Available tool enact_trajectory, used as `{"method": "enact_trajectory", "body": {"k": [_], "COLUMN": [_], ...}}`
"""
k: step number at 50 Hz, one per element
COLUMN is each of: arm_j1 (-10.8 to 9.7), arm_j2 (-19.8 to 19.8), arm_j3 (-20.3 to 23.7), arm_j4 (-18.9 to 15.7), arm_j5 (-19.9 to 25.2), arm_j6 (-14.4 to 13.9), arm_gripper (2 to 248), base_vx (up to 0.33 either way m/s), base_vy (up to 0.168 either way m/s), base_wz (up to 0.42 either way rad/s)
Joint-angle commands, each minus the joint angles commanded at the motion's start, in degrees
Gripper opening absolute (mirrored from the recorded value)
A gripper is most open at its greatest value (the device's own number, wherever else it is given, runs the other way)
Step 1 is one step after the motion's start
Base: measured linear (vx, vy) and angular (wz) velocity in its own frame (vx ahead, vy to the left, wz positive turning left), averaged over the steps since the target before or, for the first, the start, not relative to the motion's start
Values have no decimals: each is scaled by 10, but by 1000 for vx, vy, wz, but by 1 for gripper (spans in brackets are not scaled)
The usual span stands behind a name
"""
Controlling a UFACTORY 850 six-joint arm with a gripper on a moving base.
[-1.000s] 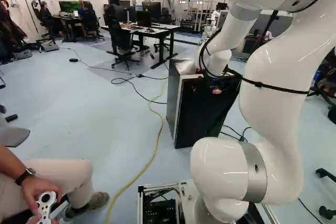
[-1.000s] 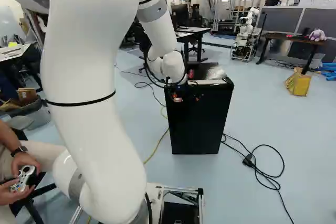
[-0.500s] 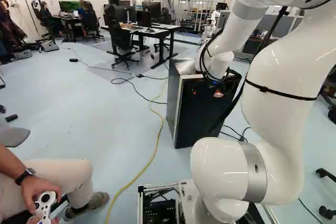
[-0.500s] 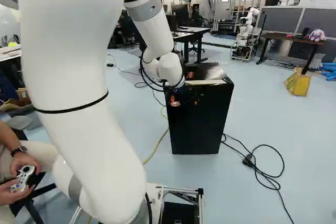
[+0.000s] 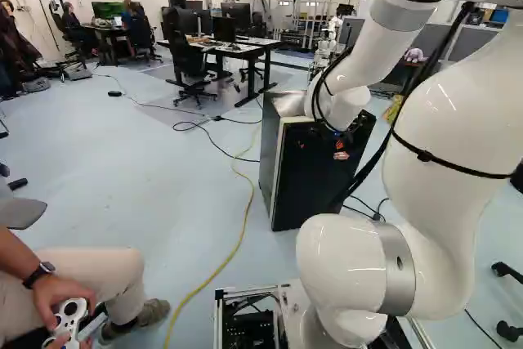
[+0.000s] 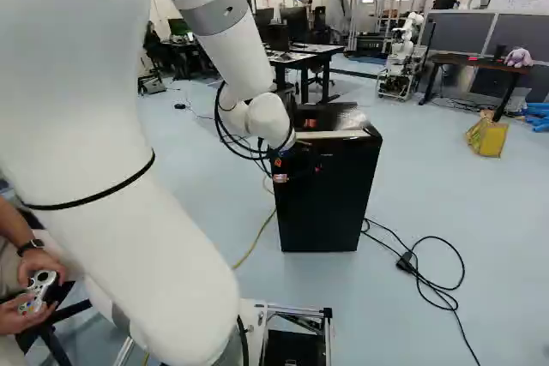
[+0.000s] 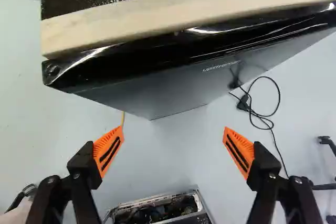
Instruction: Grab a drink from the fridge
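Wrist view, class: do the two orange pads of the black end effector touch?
No, the black end effector stands open, its orange pads wide apart.

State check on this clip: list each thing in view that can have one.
Gripper: open, empty
Fridge: upright, door shut
Controller: held in a person's hands
Yellow cable: uncoiled
Black cord: loosely looped
Far left monitor: lit

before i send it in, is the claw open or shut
Open. In the wrist view, the claw's two orange pads stand wide apart, with nothing gripped between them.
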Motion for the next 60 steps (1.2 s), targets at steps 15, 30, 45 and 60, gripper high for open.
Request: {"method": "enact_trajectory", "body": {"k": [15,30,45,60], "arm_j1": [8,9,9,9], "arm_j2": [34,37,36,14], "arm_j3": [35,38,38,35], "arm_j4": [0,0,0,0], "arm_j5": [88,179,269,359], "arm_j6": [0,0,0,0], "arm_gripper": [247,247,247,247], "base_vx": [0,0,0,0], "base_vy": [0,0,0,0], "base_wz": [0,0,0,0]}}
